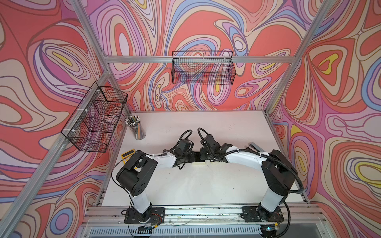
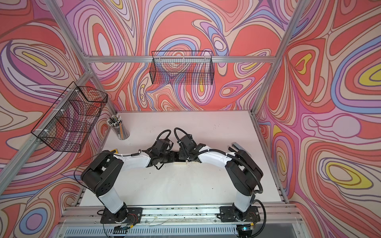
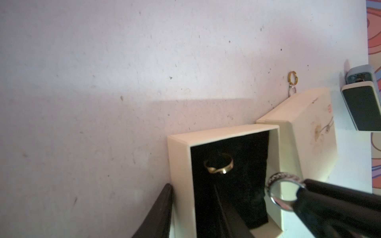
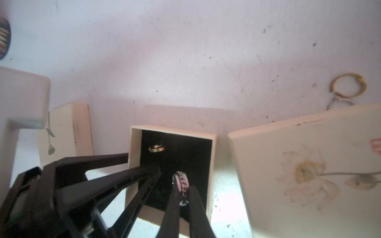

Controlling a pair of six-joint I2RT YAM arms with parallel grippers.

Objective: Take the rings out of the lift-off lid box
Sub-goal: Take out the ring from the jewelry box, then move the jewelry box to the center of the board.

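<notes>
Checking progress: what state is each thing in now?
Cream lift-off lid box with black lining: open, upright.
Flower-printed cream lid: off, beside box.
Gold band ring: seated in box.
Silver patterned ring: clamped over box.
Right end effector: shut on that ring.
Left end effector: astride box wall, grip unclear.
Gold hoop ring: loose on table.

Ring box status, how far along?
Done: lid off beside the box; gold hoop and silvery ring lie on the table past it. In hand: right tool holds a patterned silver ring at the open box; left tool straddles its wall. Left: gold band inside.
</notes>
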